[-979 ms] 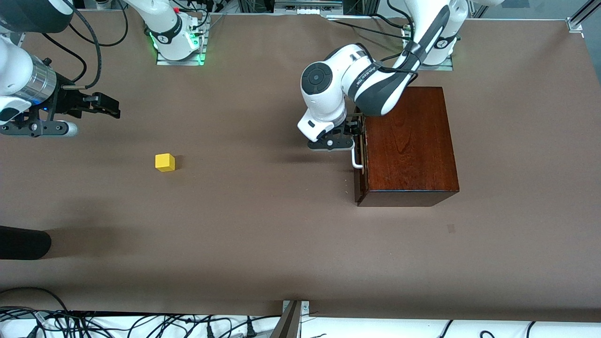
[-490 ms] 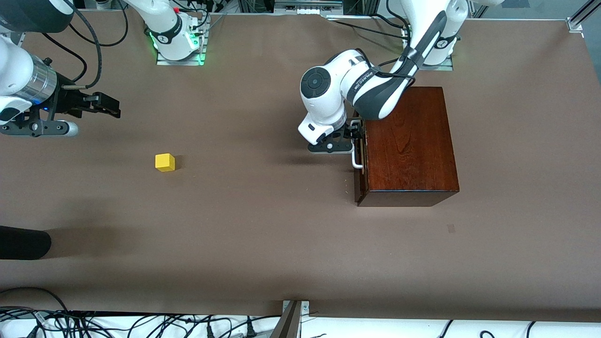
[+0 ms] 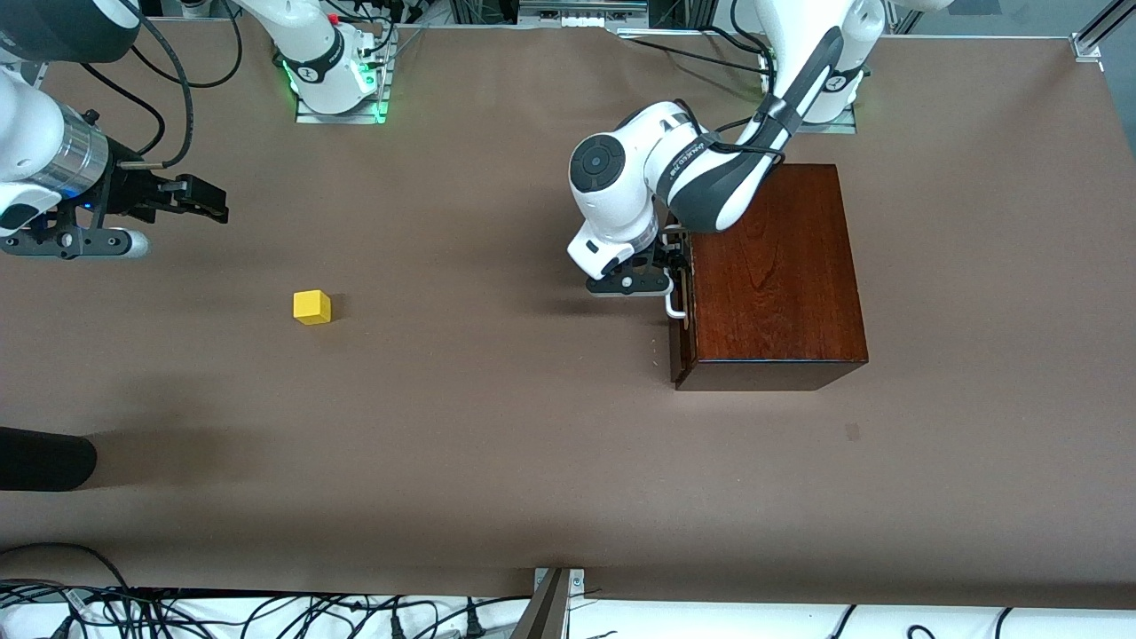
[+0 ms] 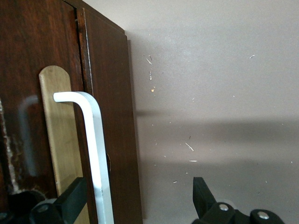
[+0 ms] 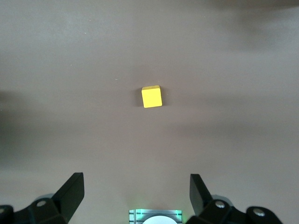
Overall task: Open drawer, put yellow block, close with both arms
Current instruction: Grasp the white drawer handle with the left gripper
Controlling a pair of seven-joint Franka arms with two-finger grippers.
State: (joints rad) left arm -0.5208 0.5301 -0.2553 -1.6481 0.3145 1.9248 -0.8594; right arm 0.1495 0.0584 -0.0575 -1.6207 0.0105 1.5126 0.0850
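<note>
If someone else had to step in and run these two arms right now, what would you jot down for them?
Left claw: open, fingers either side of the white handle of the drawer, not yet clamped.
Right claw: open, empty, waiting in the air toward the right arm's end of the table.
Yellow block: untouched on the table, apart from the wooden box.
Done: handle reached; drawer shut.
Left: grip, pull open, put the block in, close with both arms.

Brown table (image 3: 497,461), black cables (image 3: 266,617) along its nearest edge, dark rounded object (image 3: 40,461)
</note>
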